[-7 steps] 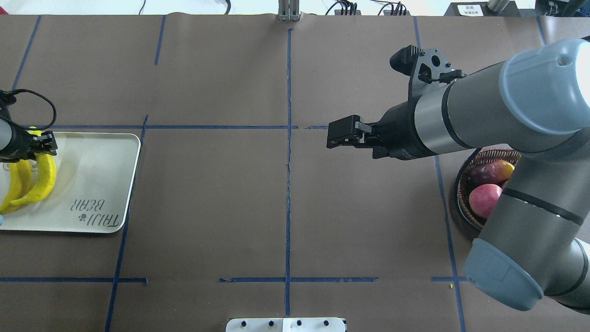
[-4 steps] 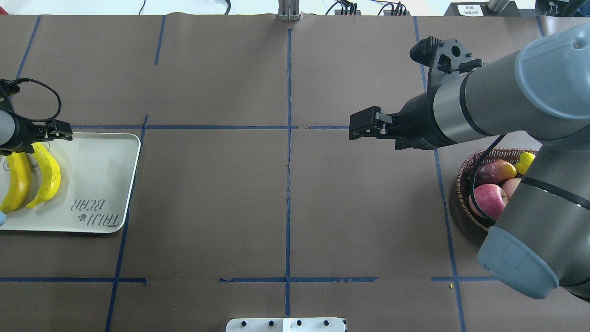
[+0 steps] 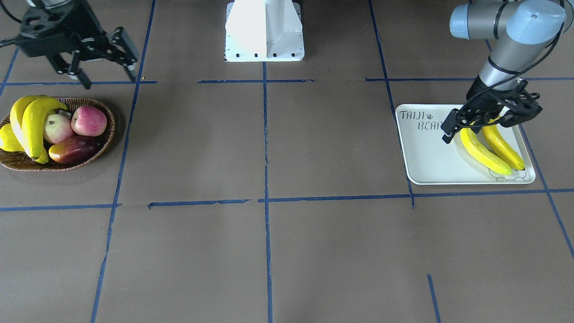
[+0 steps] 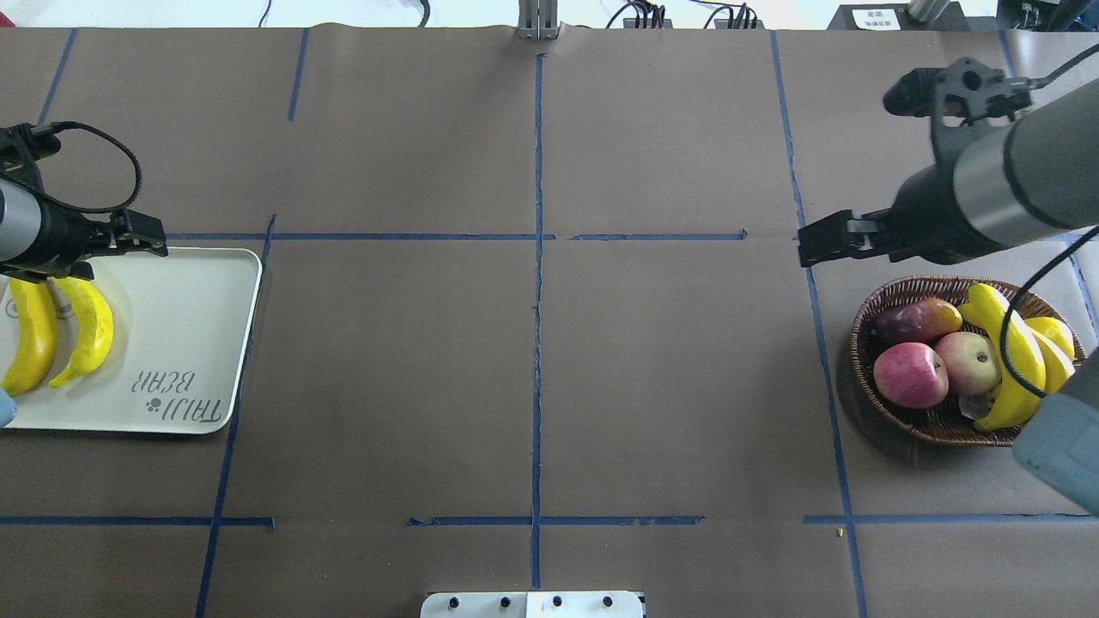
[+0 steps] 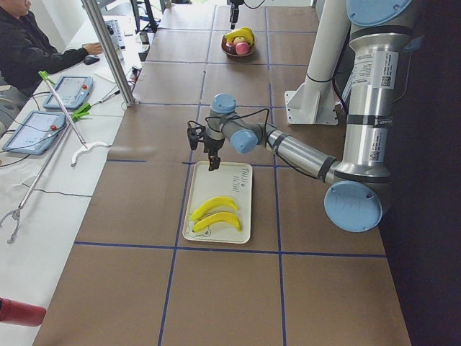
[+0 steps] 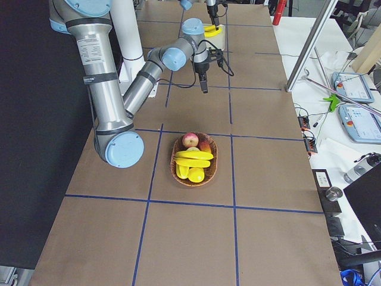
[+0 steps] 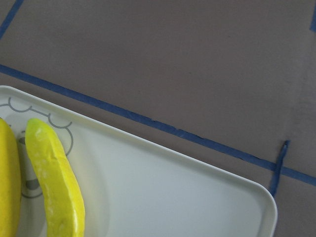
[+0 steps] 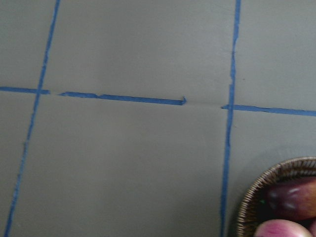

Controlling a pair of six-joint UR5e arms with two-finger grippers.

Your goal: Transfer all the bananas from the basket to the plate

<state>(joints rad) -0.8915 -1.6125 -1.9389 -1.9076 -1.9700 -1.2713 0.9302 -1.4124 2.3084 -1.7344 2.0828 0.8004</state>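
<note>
- Our left claw point(image 3: 489, 123) hangs released, fingers spread wide with nothing between them, raised above the flat white rounded-rectangle plate printed "TAIJI BEAR" point(image 3: 426, 154).
- Below it we see two bananas on the plate point(image 3: 483, 151), long, curved and yellow. They lie side by side on the half away from the lettering, apart from the fingers, with their far ends by a grey bear outline point(image 3: 506, 178) printed in the corner.
- Our right claw point(image 3: 110, 80) is likewise released and empty, held in the air near the shallow oval brown wicker basket point(image 3: 110, 130) but not over it. Its wrist view catches only the rim and some fruit in one corner.
- In that basket we count two bananas in the basket point(image 3: 31, 119), resting against the side away from the claw, one leaning across the other fruit.
- Between the claw and those bananas sit a red apple point(image 3: 89, 120), a paler pink-green apple point(image 3: 56, 128) and a dark purple-and-yellow mango point(image 3: 71, 150). More yellow fruit point(image 3: 6, 139) sits beside the bananas, and we cannot tell what kind.
- From overhead, a thin black cable point(image 4: 1003, 348) off the right arm loops across the basket in front of the bananas.
- The brown paper-covered surface point(image 3: 314, 148) is crossed by blue tape lines point(image 3: 264, 134), and basket and plate stand well apart at its opposite ends.
- The white robot base point(image 3: 264, 31) stands at the middle of one long edge.
- A seated person point(image 5: 29, 43) is at a side bench near the basket end.
</note>
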